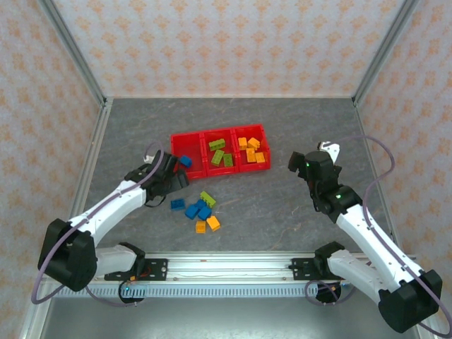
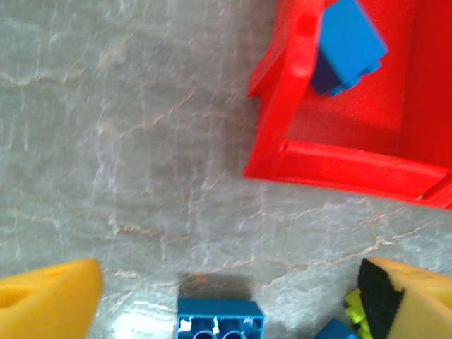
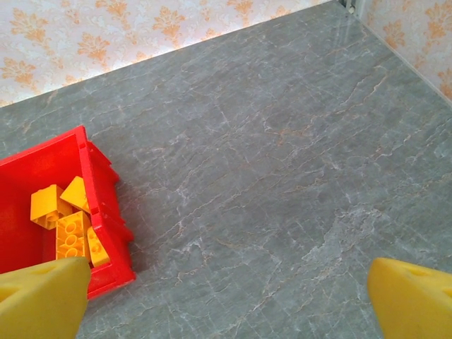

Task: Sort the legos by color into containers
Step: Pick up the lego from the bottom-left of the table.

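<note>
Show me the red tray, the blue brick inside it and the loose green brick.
red tray (image 1: 189, 134): overhead view, far rim.
blue brick inside (image 1: 185, 161): overhead view, top face.
loose green brick (image 1: 207, 199): overhead view, middle.

Arms (image 1: 106, 208): white links, black joints, at lower left and lower right.
Cables (image 1: 390, 161): grey-purple loops.
Fingertips (image 2: 46, 300): yellow foam wedges.

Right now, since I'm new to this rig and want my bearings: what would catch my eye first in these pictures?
The red tray in the middle of the table stands out: its compartments hold one blue brick, green bricks and orange bricks, left to right. Nearer the arms lies a loose cluster of mixed bricks, with the left gripper open just left of it.
</note>
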### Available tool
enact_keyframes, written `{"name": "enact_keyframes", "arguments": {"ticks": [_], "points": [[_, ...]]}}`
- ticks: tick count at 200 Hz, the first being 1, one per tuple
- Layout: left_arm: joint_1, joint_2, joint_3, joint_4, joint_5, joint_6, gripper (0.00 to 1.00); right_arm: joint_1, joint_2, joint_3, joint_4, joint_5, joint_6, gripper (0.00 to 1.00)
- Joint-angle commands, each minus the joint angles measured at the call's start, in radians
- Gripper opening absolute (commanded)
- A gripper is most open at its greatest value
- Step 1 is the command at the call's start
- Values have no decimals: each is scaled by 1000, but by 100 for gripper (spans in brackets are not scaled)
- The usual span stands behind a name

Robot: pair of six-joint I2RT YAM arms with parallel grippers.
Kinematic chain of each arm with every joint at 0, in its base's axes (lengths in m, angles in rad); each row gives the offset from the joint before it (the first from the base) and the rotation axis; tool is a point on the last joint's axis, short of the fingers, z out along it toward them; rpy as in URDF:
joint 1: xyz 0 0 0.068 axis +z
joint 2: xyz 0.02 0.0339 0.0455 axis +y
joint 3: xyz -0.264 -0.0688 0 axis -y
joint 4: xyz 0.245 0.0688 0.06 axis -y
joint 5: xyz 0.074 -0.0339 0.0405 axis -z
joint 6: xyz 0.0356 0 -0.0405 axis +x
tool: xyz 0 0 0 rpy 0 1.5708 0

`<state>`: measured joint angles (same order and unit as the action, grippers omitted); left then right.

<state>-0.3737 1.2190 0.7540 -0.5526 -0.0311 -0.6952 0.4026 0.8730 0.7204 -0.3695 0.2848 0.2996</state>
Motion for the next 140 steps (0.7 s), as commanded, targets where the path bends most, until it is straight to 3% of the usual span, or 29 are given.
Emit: {"name": "enact_keyframes", "arguments": {"ticks": [1,65,140], "points": [[-24,-28,-46,-27,3,-66,99,-5,8,-18,24,-14,24,100],[-118,12,-132,37,-10,-139,99,-5,18,-24,32,-34,47,100],[-128,102,-209,137,1,-154,81,-5,10,-22,7,-25,52,100]]}}
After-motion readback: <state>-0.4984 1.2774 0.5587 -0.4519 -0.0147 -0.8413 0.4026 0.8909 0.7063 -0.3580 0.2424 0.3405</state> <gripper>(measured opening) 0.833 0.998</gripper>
